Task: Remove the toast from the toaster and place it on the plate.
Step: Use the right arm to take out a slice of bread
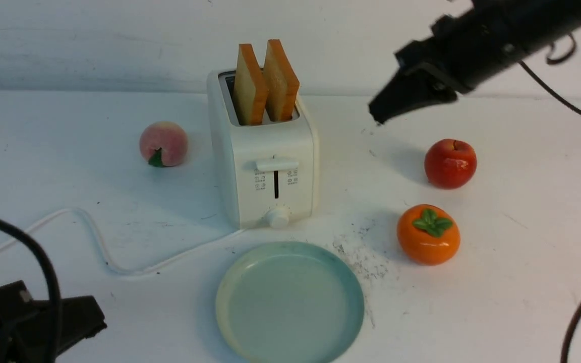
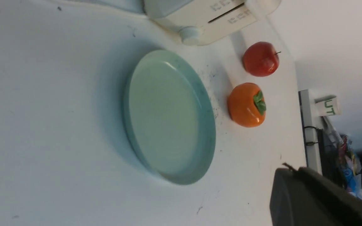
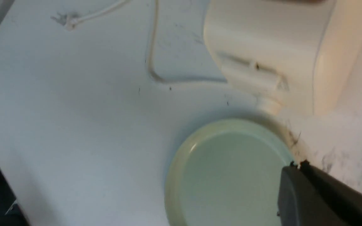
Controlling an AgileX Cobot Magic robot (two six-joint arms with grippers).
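1. Standing upright in the top slots of the boxy cream-white toaster (image 1: 264, 166): two golden-brown toast slices with darker orange crusts, the left slice (image 1: 248, 88) and the right slice (image 1: 281, 80). Both rise well clear of the slot mouths. They stand side by side and very close; whether they touch cannot be told.
2. Handling, as a judgement: light, dry and stiff. The broad faces look rough enough for a sure hold. The crust is likely to crumble or dent under a hard pinch, so a moderate squeeze suits.
3. Hold point, as a judgement: the exposed upper half, pinched across its thickness on the two broad faces, then drawn straight up along the slot. The narrow gap between the slices leaves little room for a finger, and each slice's outer face is the freer side.
4. Round pale blue-green plate (image 1: 353, 287) with a shallow raised rim: lies flat just in front of the toaster, near its knob, with nothing on it.
5. Black right gripper (image 1: 380, 115): raised to the right of the toaster at about slice height, apart from both slices. Jaws together, carrying nothing.
6. Black left gripper (image 1: 96, 322): raised, front-left of the toaster and well apart from it. Jaws together, carrying nothing.
7. Sundries on the white table (image 1: 522, 262):
   - Pink peach (image 1: 163, 143), left of the toaster.
   - Glossy red apple (image 1: 450, 164) and orange persimmon (image 1: 428, 234) with a green calyx, both to its right.
   - White cord (image 1: 99, 237), trailing from its base toward the front-left.
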